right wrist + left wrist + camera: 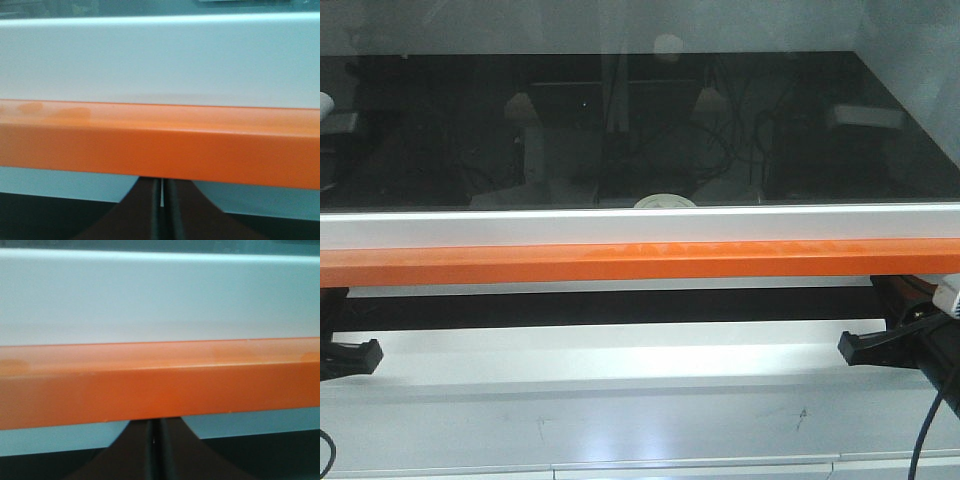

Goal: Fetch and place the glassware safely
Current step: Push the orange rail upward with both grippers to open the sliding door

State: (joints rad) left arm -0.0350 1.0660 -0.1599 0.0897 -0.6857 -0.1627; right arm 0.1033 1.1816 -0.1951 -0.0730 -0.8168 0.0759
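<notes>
The jar [665, 201] shows only its pale lid behind the dark glass [640, 120], at the middle of the pane's lower edge. Below the orange bar [640, 262], the left gripper [370, 353] and right gripper [847, 346] each have fingers pressed together, holding nothing.

Shows only the lid top of the jar [665, 201], with the body hidden behind the white frame [640, 225]. Loses whatever lies behind the dark glass [620, 130] under reflections, too murky to read. Cuts off the left gripper [372, 352] at the left edge and the right gripper [848, 346] at the right edge. Hides both sets of fingertips under the orange bar [160, 390] in the soft, blurred wrist views.
</notes>
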